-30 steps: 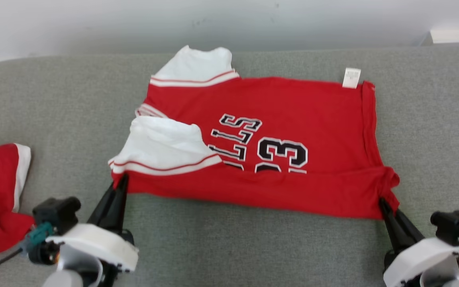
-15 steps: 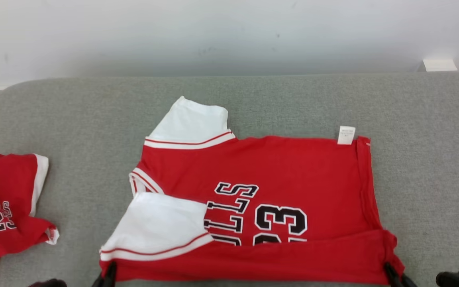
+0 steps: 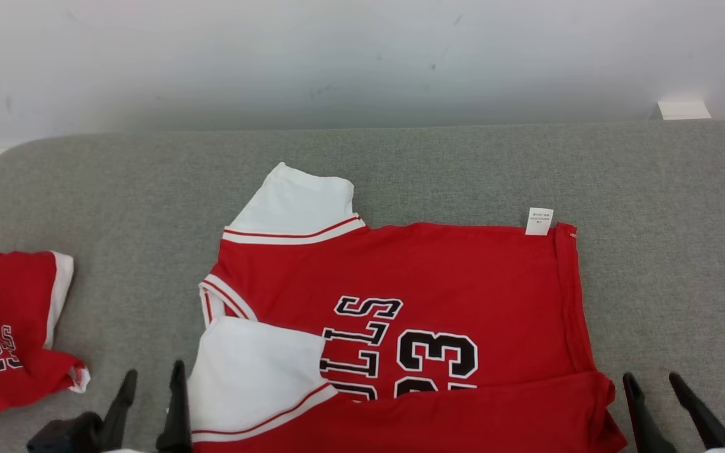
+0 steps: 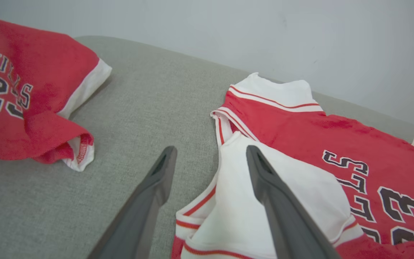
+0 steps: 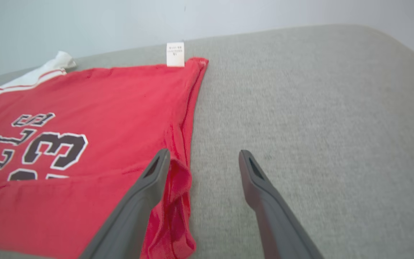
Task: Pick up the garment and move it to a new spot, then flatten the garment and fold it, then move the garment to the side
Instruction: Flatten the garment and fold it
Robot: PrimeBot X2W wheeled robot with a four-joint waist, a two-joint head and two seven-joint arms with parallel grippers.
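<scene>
red shirt (image 3: 432, 277) lying on the grey table (image 3: 117, 189), left claw (image 3: 153, 371) and right claw (image 3: 651, 377) both gaping apart beside its near corners

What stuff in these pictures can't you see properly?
- The tag: print too small to read, head and right wrist views.
- The jersey: first letters of its word hidden under the folded red cloth, head view.
- Its near edge: cut off by the bottom of the head view.
- The second jersey: cut off by the left edge, head view.
</scene>
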